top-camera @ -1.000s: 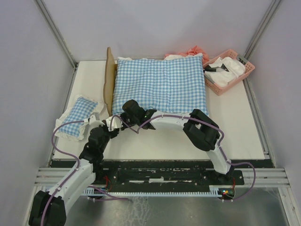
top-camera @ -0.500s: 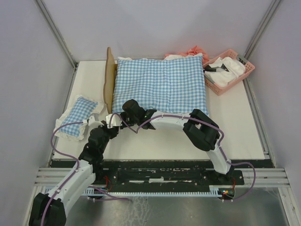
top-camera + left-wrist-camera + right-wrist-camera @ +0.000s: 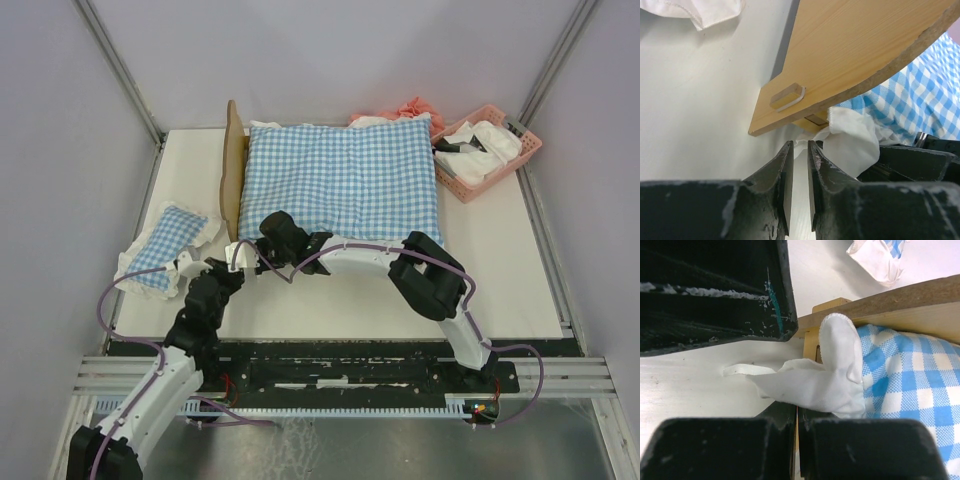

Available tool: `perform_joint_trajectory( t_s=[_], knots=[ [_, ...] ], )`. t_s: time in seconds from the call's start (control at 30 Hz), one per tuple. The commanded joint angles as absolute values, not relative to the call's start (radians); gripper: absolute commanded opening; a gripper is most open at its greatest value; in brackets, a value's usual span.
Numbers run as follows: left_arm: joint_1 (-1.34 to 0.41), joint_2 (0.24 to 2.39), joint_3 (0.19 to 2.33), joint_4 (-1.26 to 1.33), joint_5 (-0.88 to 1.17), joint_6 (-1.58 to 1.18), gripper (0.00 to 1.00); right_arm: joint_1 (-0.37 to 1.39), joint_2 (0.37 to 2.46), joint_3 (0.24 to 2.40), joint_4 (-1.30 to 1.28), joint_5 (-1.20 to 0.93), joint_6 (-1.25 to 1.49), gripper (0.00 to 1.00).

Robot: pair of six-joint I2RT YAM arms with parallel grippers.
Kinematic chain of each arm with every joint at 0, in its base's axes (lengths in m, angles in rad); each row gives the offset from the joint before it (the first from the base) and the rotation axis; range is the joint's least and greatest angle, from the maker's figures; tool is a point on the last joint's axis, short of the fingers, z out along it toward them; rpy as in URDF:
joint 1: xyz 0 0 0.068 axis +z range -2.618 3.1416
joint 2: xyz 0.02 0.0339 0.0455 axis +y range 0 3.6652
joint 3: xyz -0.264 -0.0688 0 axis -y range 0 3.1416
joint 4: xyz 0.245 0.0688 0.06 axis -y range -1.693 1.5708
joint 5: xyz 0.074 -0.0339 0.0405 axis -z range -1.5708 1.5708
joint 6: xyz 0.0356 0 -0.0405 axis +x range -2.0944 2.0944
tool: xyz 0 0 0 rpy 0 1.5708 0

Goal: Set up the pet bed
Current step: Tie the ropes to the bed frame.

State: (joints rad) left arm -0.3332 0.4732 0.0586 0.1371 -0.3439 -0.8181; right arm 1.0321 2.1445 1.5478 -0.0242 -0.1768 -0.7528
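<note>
The pet bed stands at the back of the table, its wavy light-wood headboard [image 3: 233,165] on the left. A blue-and-white checked cushion [image 3: 345,180] covers its base. The cushion's white frill [image 3: 815,385] hangs out at the near left corner, beside the headboard's foot [image 3: 790,97]. My right gripper [image 3: 796,407] is shut, with that frill bunched at its tips, seemingly pinched. My left gripper [image 3: 800,146] points at the same corner from the near side, jaws slightly apart with nothing between them, just short of the frill [image 3: 852,142].
A small checked pillow with a white frill [image 3: 165,243] lies left of the bed. A pink basket [image 3: 522,148] holding white cloth sits at the back right, with pink cloth [image 3: 412,108] behind the cushion. Both arms meet at the bed's near left corner.
My left gripper's jaws have parted from shut and let go of the white frill, and the arm has drawn back slightly. The right gripper has stayed shut at the corner.
</note>
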Motion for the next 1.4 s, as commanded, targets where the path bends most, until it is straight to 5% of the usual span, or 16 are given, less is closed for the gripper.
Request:
perform_joint_trajectory(
  t_s=[0.0, 0.27, 0.7, 1.03, 1.37],
  knots=[
    [-0.331, 0.513, 0.061, 0.217, -0.377, -0.837, 0.24, 1.001, 2.173, 1.589, -0.025, -0.138, -0.75, 0.02],
    [-0.331, 0.58, 0.002, 0.472, -0.237, -0.677, 0.24, 0.997, 2.172, 1.598, -0.038, -0.133, -0.749, 0.02],
    [-0.331, 0.674, 0.004, 0.523, -0.224, -0.612, 0.29, 0.99, 2.133, 1.557, 0.011, -0.135, -0.715, 0.02],
    [-0.331, 0.497, 0.098, 0.142, -0.404, -0.755, 0.32, 0.952, 2.024, 1.401, 0.064, -0.321, -0.852, 0.02],
    [-0.331, 0.662, 0.295, -0.164, -0.385, -0.862, 0.33, 0.945, 2.018, 1.479, -0.201, -0.414, -1.13, 0.02]
  ],
)
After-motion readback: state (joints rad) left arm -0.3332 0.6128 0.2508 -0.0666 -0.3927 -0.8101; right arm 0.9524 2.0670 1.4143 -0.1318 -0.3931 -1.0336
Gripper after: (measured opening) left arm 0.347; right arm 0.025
